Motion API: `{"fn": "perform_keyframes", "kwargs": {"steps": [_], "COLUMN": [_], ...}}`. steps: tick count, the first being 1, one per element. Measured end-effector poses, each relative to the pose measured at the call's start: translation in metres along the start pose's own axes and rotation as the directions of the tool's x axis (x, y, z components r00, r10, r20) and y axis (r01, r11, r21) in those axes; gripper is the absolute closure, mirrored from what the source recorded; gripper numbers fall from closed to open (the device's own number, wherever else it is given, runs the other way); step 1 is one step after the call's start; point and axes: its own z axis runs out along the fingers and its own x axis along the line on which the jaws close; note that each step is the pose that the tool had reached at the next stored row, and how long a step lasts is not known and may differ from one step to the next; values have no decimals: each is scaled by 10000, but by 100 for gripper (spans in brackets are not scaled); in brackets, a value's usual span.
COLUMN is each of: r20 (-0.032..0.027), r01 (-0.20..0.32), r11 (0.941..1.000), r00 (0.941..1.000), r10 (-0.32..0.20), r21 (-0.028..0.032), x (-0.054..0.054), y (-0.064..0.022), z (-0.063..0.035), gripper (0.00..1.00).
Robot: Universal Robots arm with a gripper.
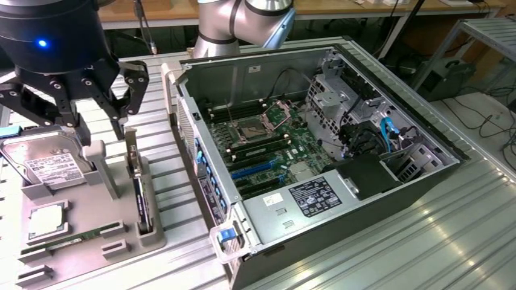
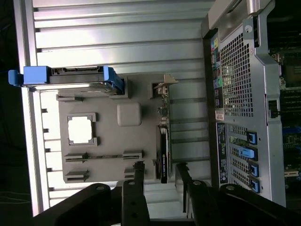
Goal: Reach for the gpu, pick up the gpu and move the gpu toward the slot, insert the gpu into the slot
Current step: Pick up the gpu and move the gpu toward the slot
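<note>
Exterior view, pincer: your gripper [image 1: 96, 124] hangs in the upper left of the frame, over the far end of the grey fixture tray [image 1: 89, 202]. Its fingers are spread and hold nothing.
Exterior view, gpu: the gpu [image 1: 142, 193] stands on its edge in a groove along the tray's side nearest the computer case [image 1: 229, 78], in the lower left of the frame. It sits below the fingers and apart from them.
Exterior view, neighbours: a hard drive [image 1: 45, 166] stands just beside the fingers, so don't mistake it for your target. A memory stick [image 1: 72, 238] lies lower on the tray.
Exterior view, what this view adds: you get the open case with its motherboard [image 1: 278, 142] and the blue expansion slots [image 1: 254, 169] at mid-frame, plus the gap in height between gripper and card.
Wrist view, pincer: the fingers [image 2: 137, 176] stand released on either side of the card's thin top edge, not touching it.
Wrist view, what this view adds: you can check the line-up of the jaws with the card, see its metal bracket end [image 2: 162, 87], and see the case's perforated rear panel [image 2: 235, 70].
Handling, judged: expect a light, stiff, brittle board. Pinch the bare upper edge across its thin faces, gently and squarely, because a tilted grip may make it bind in the groove.
</note>
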Motion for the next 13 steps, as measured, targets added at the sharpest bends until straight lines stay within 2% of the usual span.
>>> {"fn": "perform_keyframes", "kwargs": {"steps": [2,3,5,7,9,10,11,13], "r20": [0,-4,-107,-196,-208,-206,-203,-190], "r01": [1,1,45,95,116,124,134,145], "r11": [10000,10000,10000,9999,9999,9998,9996,9989], "r00": [10000,10000,9999,9998,9997,9997,9997,9997], "r10": [-1,-1,-45,-93,-113,-120,-129,-137], "r21": [0,1,22,66,121,163,241,437], "x": [0,0,-29,-60,-64,-64,-63,-62], "y": [0,0,2,3,9,17,26,33], "z": [0,0,7,20,36,46,53,61], "gripper": [46,46,34,34,34,34,34,34]}}
